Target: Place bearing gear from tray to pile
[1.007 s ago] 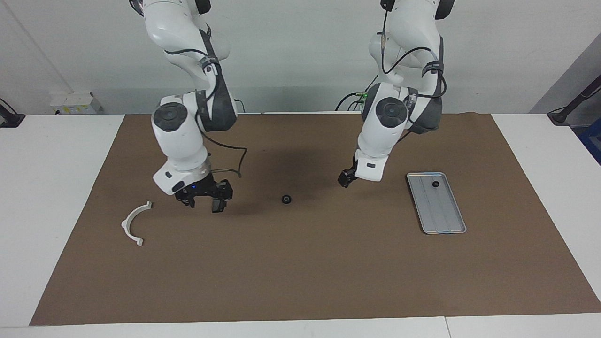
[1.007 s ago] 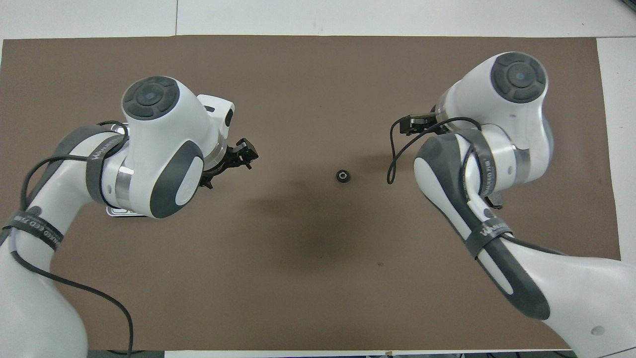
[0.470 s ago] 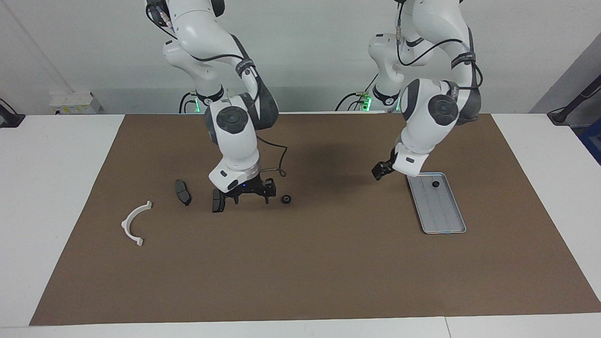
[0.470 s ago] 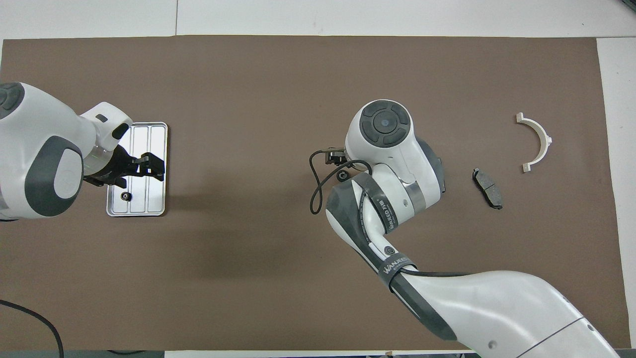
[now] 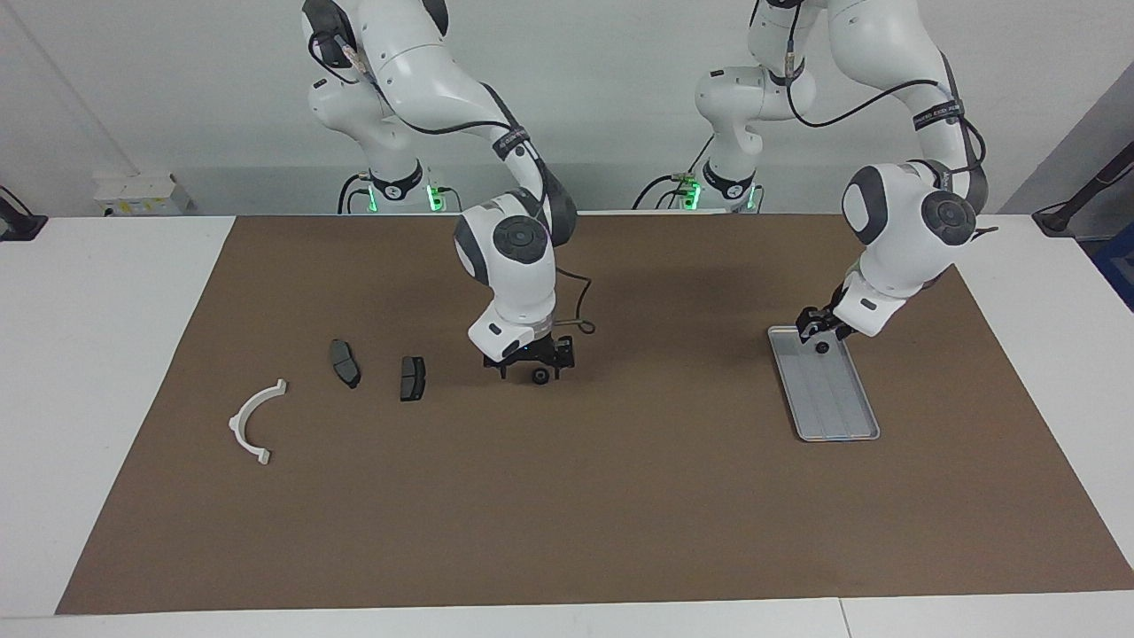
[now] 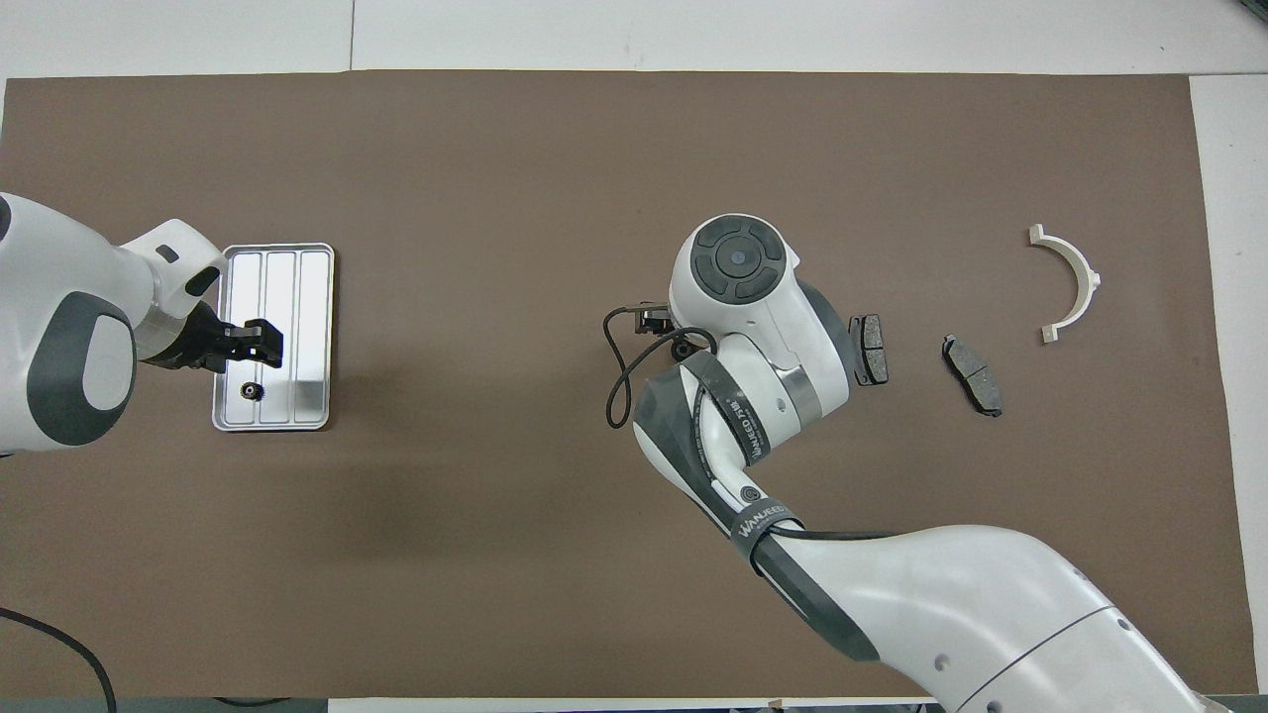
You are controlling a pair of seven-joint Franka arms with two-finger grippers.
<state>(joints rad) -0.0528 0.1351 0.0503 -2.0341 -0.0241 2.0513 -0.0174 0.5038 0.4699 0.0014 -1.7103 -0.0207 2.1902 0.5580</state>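
One small black bearing gear [image 5: 822, 347] lies in the silver ribbed tray [image 5: 837, 408] at its end nearer the robots, and shows in the overhead view as well [image 6: 250, 392]. My left gripper [image 5: 819, 328] hangs just above that gear, over the tray [image 6: 297, 287]. A second bearing gear [image 5: 539, 377] sits on the mat in the middle. My right gripper [image 5: 530, 365] is low over it, open, one finger on either side. The pile lies toward the right arm's end: a white curved bracket [image 5: 252, 421] and two dark brake pads [image 5: 344, 362] [image 5: 411, 377].
A brown mat [image 5: 567, 514] covers most of the white table. The right arm's cable loop [image 6: 619, 381] hangs beside its wrist. A small white box [image 5: 142, 193] stands at the table's edge, by the wall.
My right gripper left a brake pad at the pile and moved to the middle gear. My left arm swung from the middle to above the tray's gear.
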